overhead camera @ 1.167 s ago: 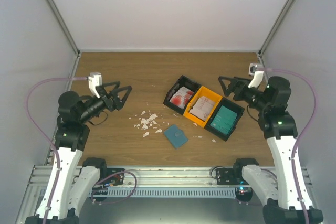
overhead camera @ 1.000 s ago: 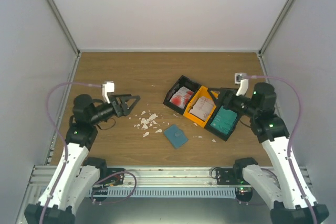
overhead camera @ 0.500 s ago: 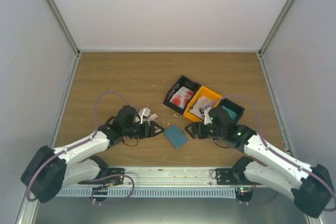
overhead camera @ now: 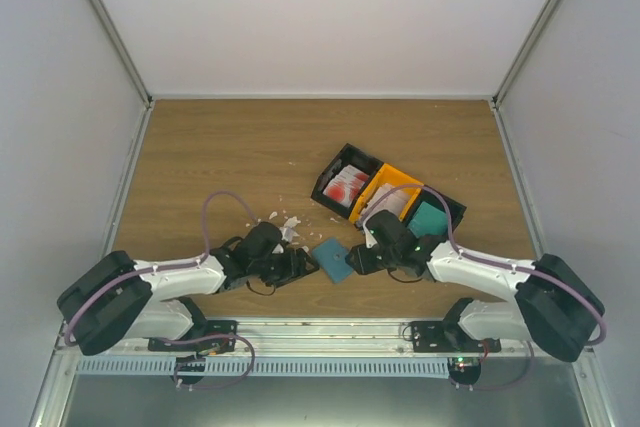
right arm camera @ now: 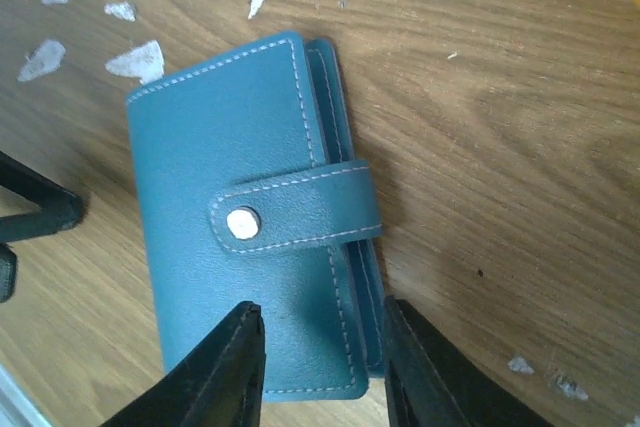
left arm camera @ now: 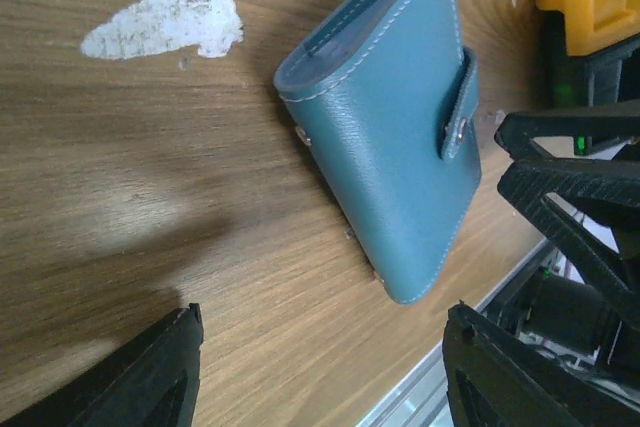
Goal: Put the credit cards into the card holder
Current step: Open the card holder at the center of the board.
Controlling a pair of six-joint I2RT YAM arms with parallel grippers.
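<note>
Flanking the snapped-shut card holder [right arm camera: 250, 237]: left gripper [left arm camera: 322, 322] spread, touching nothing; right gripper [right arm camera: 322, 312] narrowed over its edge, grip unclear; all credit cards [overhead camera: 347, 185] lie in trays [overhead camera: 408, 176], none loaded.

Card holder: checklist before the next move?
1. Card holder lying flat on the table: ok.
2. Snap strap undone: not ok, it is fastened.
3. Left gripper open, holder ahead of it, not between the fingers: ok.
4. Right gripper jaws apart over the holder's strap-side edge: ok; touching it: cannot tell.
5. Credit cards in the trays, none held: ok.
</note>
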